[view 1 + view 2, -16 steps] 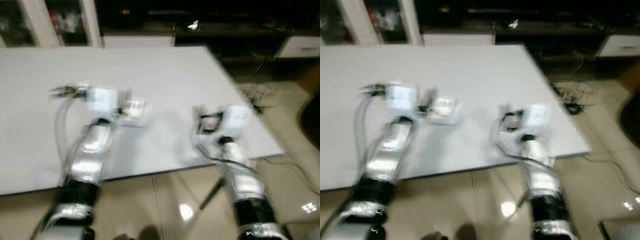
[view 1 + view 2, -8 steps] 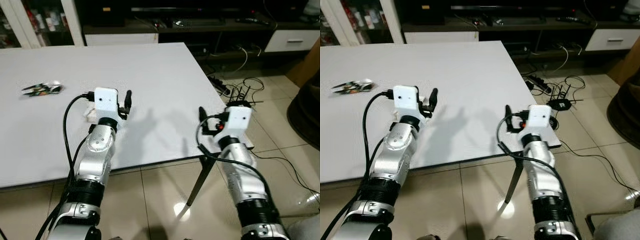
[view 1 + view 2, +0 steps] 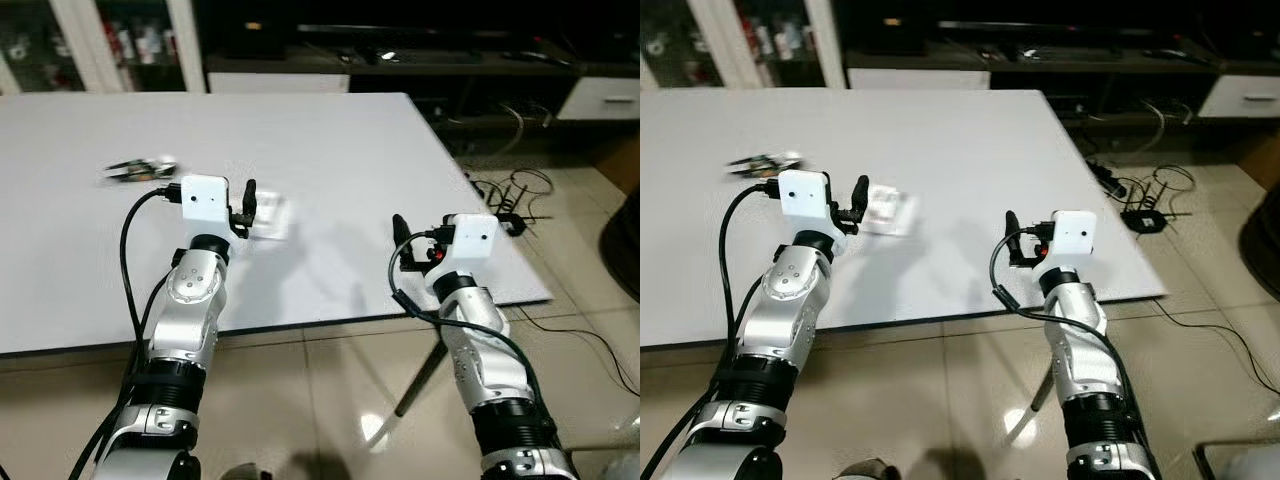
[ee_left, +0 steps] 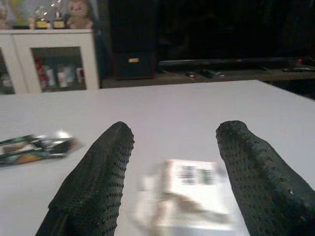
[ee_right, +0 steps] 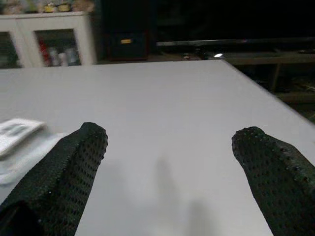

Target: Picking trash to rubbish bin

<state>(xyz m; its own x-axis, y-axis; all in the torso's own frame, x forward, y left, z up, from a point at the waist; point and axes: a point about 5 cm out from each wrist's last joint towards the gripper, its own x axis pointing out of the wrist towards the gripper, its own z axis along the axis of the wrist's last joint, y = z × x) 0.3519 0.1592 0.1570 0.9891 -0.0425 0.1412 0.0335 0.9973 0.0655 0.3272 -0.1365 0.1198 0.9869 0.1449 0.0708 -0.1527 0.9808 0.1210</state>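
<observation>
A white packet (image 4: 194, 194) with a printed label lies flat on the white table (image 3: 330, 140), just ahead of the left gripper (image 4: 172, 162) and lined up with the gap between its two black fingers (image 4: 98, 172), which are spread wide with nothing in them. A second piece of trash, a crumpled dark-and-silver wrapper (image 3: 138, 169), lies farther out, off to the outer side of the left-hand finger. The left arm reaches forward over the table's near edge, forearm raised, wrist camera box on top.

The right gripper (image 5: 172, 167) hovers over the table near its corner, fingers (image 5: 74, 162) likewise spread apart and empty; the right arm is bent up from below the edge. Its wrist view catches the packet's white edge beside one finger. Both wrist views show a cabinet (image 4: 49, 59) with a soft toy on top.
</observation>
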